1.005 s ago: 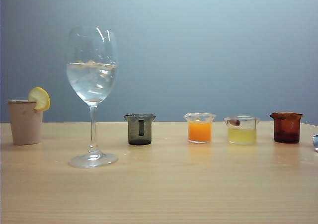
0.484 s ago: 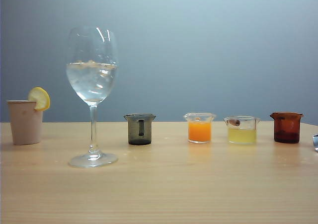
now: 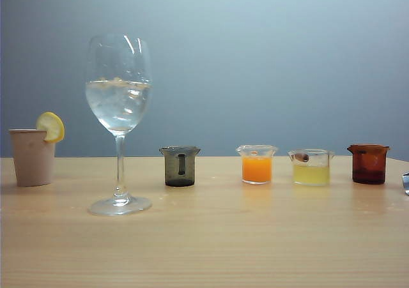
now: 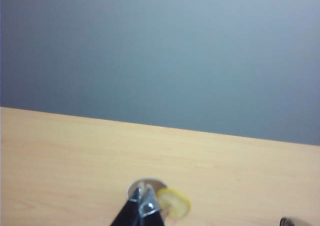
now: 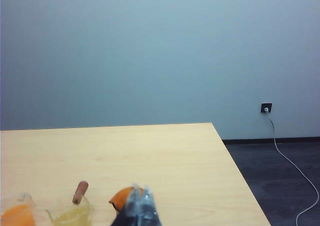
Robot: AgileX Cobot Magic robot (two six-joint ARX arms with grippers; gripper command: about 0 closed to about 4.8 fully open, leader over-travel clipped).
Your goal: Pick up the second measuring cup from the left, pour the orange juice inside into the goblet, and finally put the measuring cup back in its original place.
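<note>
Exterior view, counter (image 3: 204, 250): goblet (image 3: 119, 119) stands left. The second measuring cup (image 3: 257, 164), holding orange juice (image 3: 257, 169), stands right of centre, untouched. Left claw (image 4: 141, 208) narrow, fingertips together, empty. Right claw (image 5: 140, 206) closed, empty, above the cups.

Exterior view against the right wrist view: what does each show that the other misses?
Only the exterior view: the goblet, the smoky grey cup and the beige tumbler with its lemon slice.
Only the right wrist view: the right claw, shut and empty, the table's far corner, dark floor and a wall socket.
Both: the second measuring cup of orange juice, the pale yellow cup and the table.
</note>
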